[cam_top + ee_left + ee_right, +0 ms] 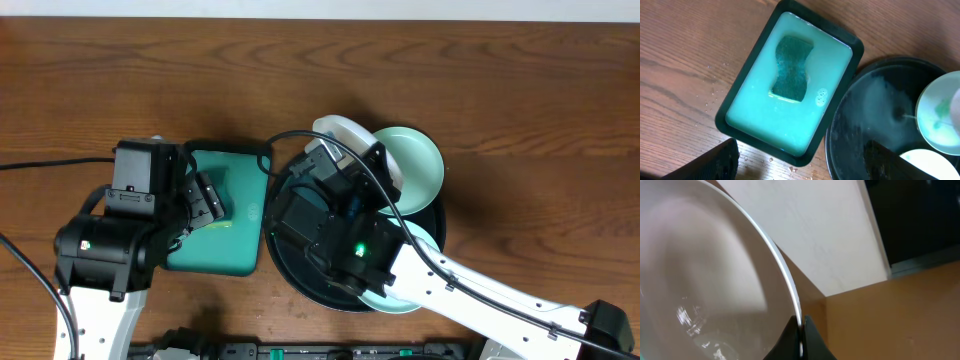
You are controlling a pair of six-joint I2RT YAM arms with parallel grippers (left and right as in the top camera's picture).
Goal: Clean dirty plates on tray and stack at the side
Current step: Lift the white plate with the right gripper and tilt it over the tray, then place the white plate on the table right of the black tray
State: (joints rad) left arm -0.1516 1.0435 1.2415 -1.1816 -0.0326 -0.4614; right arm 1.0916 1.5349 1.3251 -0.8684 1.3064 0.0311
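At 9 o'clock from the black tray (287,268), my left gripper (800,167) hangs over the green tray (736,131), its fingers spread wide with nothing between them. Straight below lies the sponge (792,67), flat in the pale soapy water and lengthwise along the green tray. I judge I am poised there because the sponge is the next thing I need, and the wide spread suits its broad body.

Just to the right, the black tray sits almost touching the green one, its base wet and glossy. At its 12 o'clock rim I hold the white plate (340,130) raised and tilted on edge. My right gripper (801,330) is pressed together on the plate's thin rim, one finger on each face. Held that way, the plate's hollow is open to the sponge and water can run back into the black tray.

At about 2 o'clock a mint plate (420,165) rests across the tray's rim. A second mint plate (405,300) lies at 5 o'clock, mostly under my right arm. The left wrist view shows a teal smear on one plate (935,120); I cannot tell which.

Off to the right, the table (520,90) has no stack yet, so I judge the cleaning is early.
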